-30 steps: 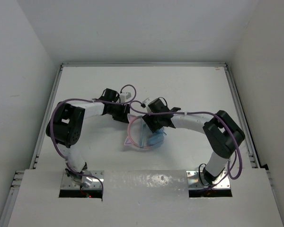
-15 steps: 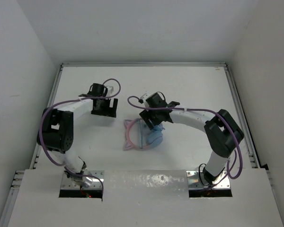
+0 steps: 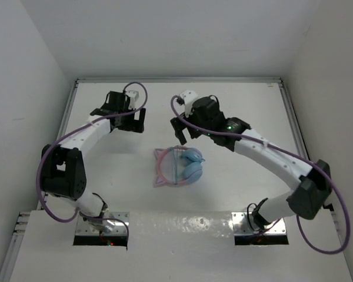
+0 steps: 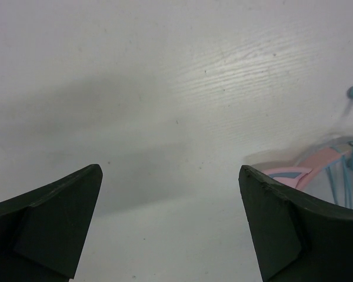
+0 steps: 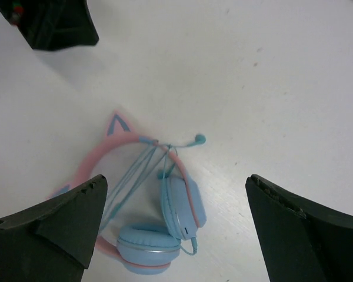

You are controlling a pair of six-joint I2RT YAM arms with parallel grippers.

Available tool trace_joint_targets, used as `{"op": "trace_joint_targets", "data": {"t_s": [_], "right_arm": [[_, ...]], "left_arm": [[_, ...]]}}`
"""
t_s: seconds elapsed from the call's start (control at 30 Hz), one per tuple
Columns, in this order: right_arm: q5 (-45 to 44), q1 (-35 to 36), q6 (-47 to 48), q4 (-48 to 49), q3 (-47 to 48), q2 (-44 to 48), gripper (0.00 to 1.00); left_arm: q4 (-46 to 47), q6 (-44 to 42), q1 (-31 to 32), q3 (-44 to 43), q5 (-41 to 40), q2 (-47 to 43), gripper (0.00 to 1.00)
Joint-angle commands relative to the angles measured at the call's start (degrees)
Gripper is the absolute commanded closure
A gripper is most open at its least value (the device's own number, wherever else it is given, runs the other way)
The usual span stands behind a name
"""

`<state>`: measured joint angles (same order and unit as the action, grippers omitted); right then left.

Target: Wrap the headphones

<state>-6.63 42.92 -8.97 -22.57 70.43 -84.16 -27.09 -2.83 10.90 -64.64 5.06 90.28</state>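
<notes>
The headphones (image 3: 177, 167) lie on the white table, a pink cat-ear headband with two light blue ear cups folded together. In the right wrist view the headphones (image 5: 159, 211) show their teal cable wound in several strands across the headband, with its plug sticking out at the top. My right gripper (image 3: 182, 130) hangs open above and behind them, holding nothing (image 5: 176, 226). My left gripper (image 3: 127, 120) stands open to the far left, apart from them. In the left wrist view the left gripper (image 4: 170, 220) frames bare table, with a piece of the headphones (image 4: 335, 164) at the right edge.
Purple robot cables (image 3: 135, 94) loop over both wrists. A raised metal rail (image 3: 179, 80) runs along the table's far edge and down both sides. White walls close in on three sides. The arm bases (image 3: 100, 226) sit at the near edge.
Both grippers opened and let go of the headphones. Both arms drew back toward the far side, the left arm to the left. The headphones now lie alone on the table.
</notes>
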Motion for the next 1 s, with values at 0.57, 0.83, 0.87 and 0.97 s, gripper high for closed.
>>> {"op": "trace_joint_targets", "data": {"t_s": [0.57, 0.83, 0.87, 0.97], "right_arm": [[5.33, -42.74, -22.32, -19.44, -5.66, 5.15, 0.01], [-4.25, -45.20, -24.77, -21.38, -4.78, 6.72, 0.01], [-5.22, -45.20, -25.56, -21.12, -5.04, 6.99, 0.01], [-9.00, -45.20, -27.94, -20.85, -5.75, 7.43, 0.01]], "left_arm": [[-6.31, 1.95, -3.95, -0.40, -9.80, -13.90, 0.00], [-5.87, 6.43, -5.71, 3.38, -11.92, -14.34, 0.00], [-5.87, 6.52, -5.80, 3.56, -11.92, -14.26, 0.00], [-5.52, 6.79, -6.15, 3.65, -11.74, -13.99, 0.00]]}}
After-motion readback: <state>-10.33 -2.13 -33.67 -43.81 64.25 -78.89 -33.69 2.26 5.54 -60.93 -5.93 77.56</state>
